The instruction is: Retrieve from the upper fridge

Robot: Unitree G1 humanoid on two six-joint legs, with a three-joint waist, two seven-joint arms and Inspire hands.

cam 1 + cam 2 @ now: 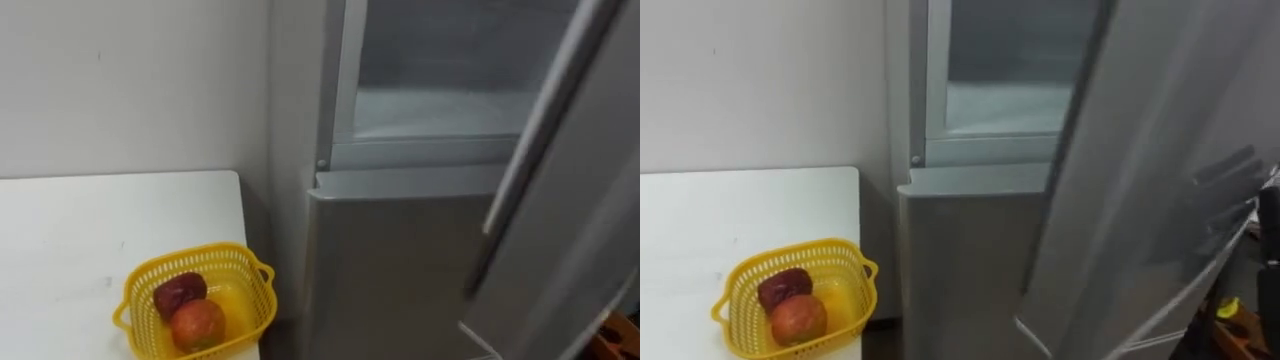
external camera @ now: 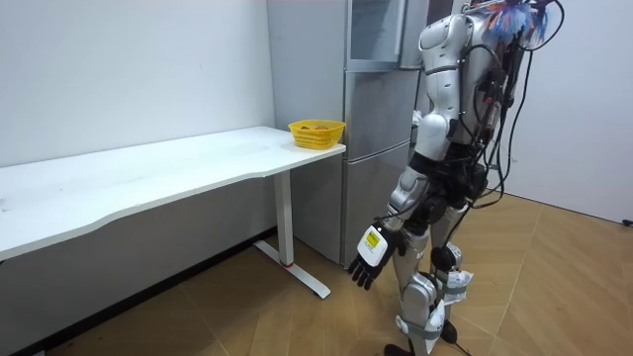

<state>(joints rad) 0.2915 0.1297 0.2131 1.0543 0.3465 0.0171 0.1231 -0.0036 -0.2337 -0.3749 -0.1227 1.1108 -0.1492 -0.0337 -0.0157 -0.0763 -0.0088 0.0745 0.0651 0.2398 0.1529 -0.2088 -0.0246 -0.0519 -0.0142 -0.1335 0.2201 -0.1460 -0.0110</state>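
Currently, left eye view: silver fridge's upper door (image 1: 560, 180) stands open at 3 o'clock. The frosted upper compartment (image 1: 440, 90) at 12 has a bare visible shelf. At 7, a yellow plastic basket (image 1: 135, 300) on the white surface (image 1: 80, 230) holds a dark-red fruit (image 1: 180, 293) and an orange-red fruit (image 1: 197, 325).

Room view adds: the left hand (image 2: 371, 259) hangs low, fingers loose, empty.

Right eye view: possible right hand (image 1: 1270, 240) at 3; state cannot tell.

Judged: fruit likely retrieved; closing left.
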